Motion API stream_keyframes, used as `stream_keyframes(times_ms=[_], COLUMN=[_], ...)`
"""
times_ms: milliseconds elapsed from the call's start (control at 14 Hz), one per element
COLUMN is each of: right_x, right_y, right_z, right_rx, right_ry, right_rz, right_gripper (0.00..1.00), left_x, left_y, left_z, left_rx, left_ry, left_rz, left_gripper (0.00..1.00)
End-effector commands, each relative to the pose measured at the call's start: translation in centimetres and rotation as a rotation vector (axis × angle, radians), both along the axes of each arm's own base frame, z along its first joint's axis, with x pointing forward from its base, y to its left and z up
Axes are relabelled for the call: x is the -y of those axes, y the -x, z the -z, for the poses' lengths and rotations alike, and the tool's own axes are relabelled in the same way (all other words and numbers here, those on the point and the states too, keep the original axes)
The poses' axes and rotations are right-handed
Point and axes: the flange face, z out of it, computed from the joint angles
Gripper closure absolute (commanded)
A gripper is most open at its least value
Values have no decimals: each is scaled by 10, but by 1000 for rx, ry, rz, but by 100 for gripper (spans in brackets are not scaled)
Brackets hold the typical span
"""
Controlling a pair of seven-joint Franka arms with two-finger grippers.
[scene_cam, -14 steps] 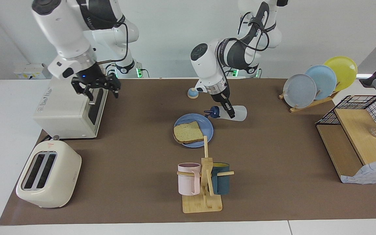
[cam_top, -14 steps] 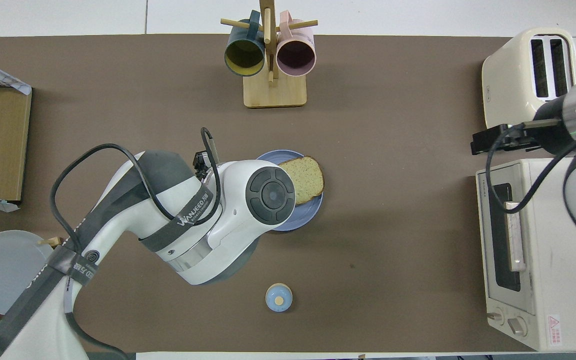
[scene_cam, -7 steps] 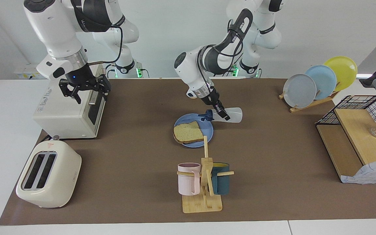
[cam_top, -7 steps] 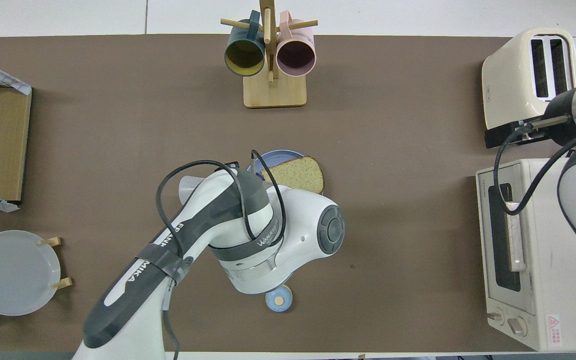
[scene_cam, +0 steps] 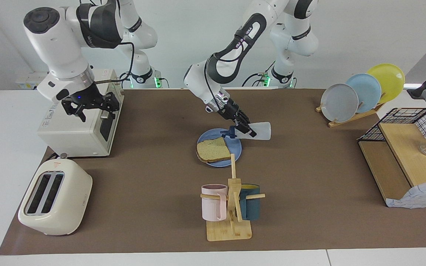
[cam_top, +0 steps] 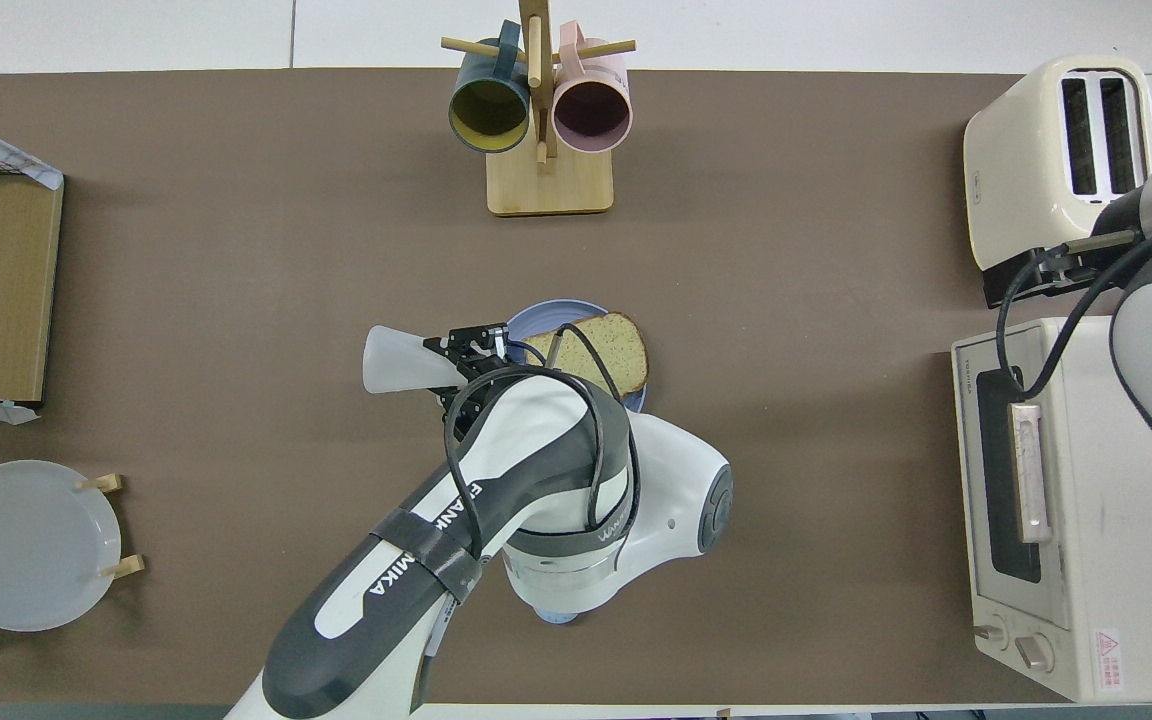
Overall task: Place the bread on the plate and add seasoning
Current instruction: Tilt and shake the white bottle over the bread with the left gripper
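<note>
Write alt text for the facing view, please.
The left pincer holds the seasoning bottle sideways, cap over the blue plate with the bread. The right pincer moves, open, over the toaster oven.

The plate (scene_cam: 218,147) lies on the table (scene_cam: 309,184), and all else is placed from it. The bread (scene_cam: 213,149) rests on the plate, overhanging its rim toward the right arm's end. The seasoning (scene_cam: 257,131) lies on its side in the air over the plate's edge toward the left arm's end. The mug stand (scene_cam: 231,218) is farther from the robots than the plate. The toaster (scene_cam: 54,197) and oven (scene_cam: 78,123) stand toward the right arm's end, the plate rack (scene_cam: 357,98) toward the left arm's.
</note>
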Motion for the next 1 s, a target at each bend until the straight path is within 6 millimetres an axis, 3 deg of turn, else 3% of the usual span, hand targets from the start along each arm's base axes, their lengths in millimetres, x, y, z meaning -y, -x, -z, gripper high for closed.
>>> stream_keyframes(times_ms=[0, 143, 215, 358, 644, 787, 859, 931], right_x=[4, 12, 18, 30, 30, 27, 26, 23], right_y=[-7, -12, -11, -9, -8, -6, -5, -5], right_z=[10, -2, -4, -5, -4, -11, -12, -12], right_rx=[-68, -63, -54, -48, -51, -39, -37, -37], right_ry=[-3, -2, -2, 0, 0, 0, 0, 0], right_rz=[-18, -1, 15, 53, 58, 58, 55, 50], right_gripper=[0, 0, 0, 0, 0, 0, 0, 0], left_x=[-8, -33, -34, -27, 11, 21, 32, 40], left_y=[-20, -44, -47, -36, 1, 8, 17, 11], left_z=[-5, -3, -5, -1, 3, 8, 36, 64], left_rx=[83, 118, 131, 125, 125, 122, 102, 116], left_ry=[-73, -113, -124, -134, -139, -144, -193, -230], left_rz=[22, 23, 29, 51, 131, 148, 162, 144], left_gripper=[100, 100, 100, 100, 100, 100, 100, 100])
